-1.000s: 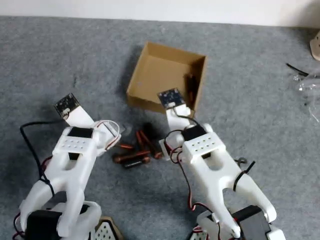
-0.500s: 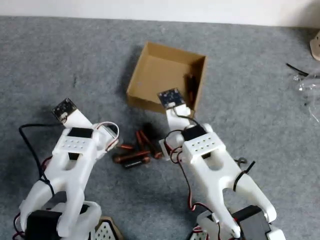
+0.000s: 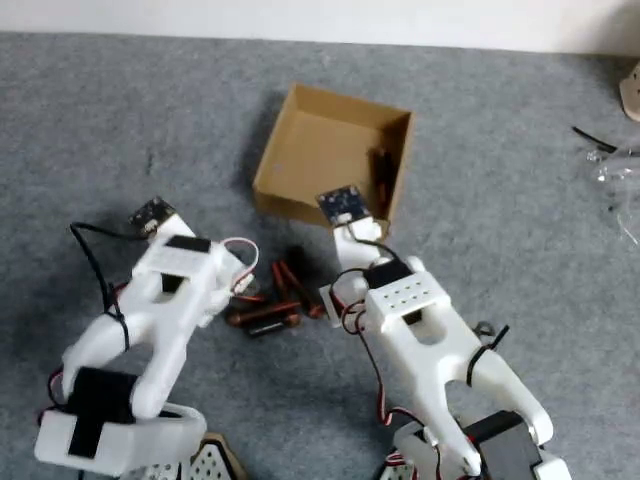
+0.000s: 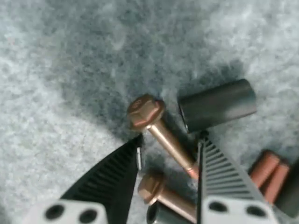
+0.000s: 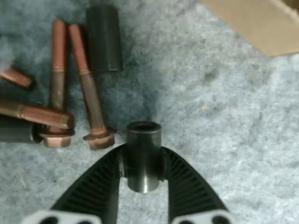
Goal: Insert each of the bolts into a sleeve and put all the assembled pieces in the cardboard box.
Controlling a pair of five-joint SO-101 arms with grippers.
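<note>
Grey carpeted counter [image 3: 500,120], lower centre: the left hand [image 4: 169,142], jaws apart, has just swung in astride a copper hex-head bolt [image 4: 156,128], seemingly ready to grasp, while the right hand [image 5: 142,158] clamps a black cylindrical sleeve [image 5: 143,135].

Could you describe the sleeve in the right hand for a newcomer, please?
Find the cardboard box; the right hand is near it. Its sleeve is the black tube clamped between the fingers, unlike the loose sleeve lying beside the bolts.
</note>
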